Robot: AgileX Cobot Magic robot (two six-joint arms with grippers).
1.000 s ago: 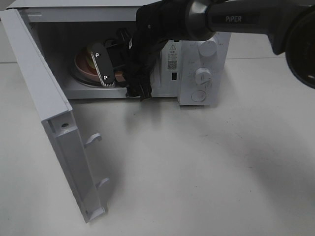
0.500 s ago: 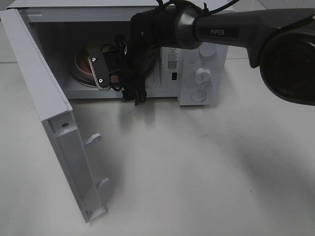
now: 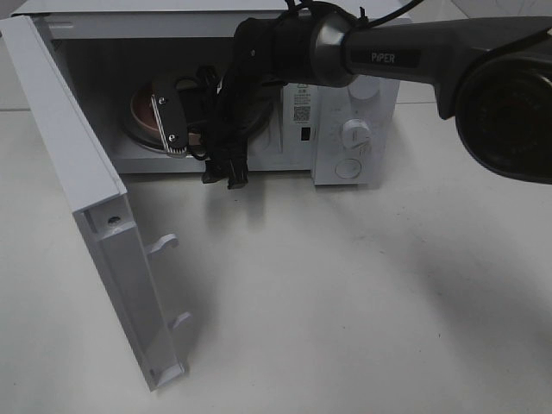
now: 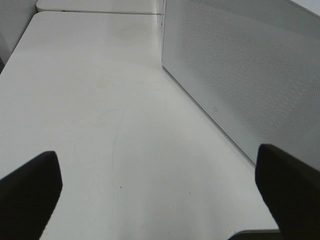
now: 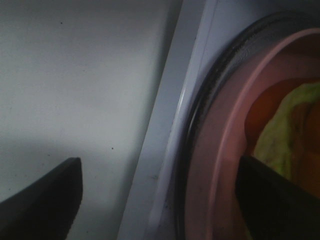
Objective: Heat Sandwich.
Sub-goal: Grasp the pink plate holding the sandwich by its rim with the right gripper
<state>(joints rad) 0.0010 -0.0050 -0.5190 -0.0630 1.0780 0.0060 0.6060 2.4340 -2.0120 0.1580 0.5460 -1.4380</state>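
My right gripper (image 5: 159, 195) is spread, empty, at the microwave's mouth; sandwich (image 5: 292, 125) on pink plate (image 5: 220, 150) sits just ahead on the turntable (image 5: 186, 150), where heating needs it. Left gripper (image 4: 157, 190) spread, parked clear.

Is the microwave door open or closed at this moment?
Open. The door stands swung out at the left side of the microwave, and the pink plate is visible inside the cavity.
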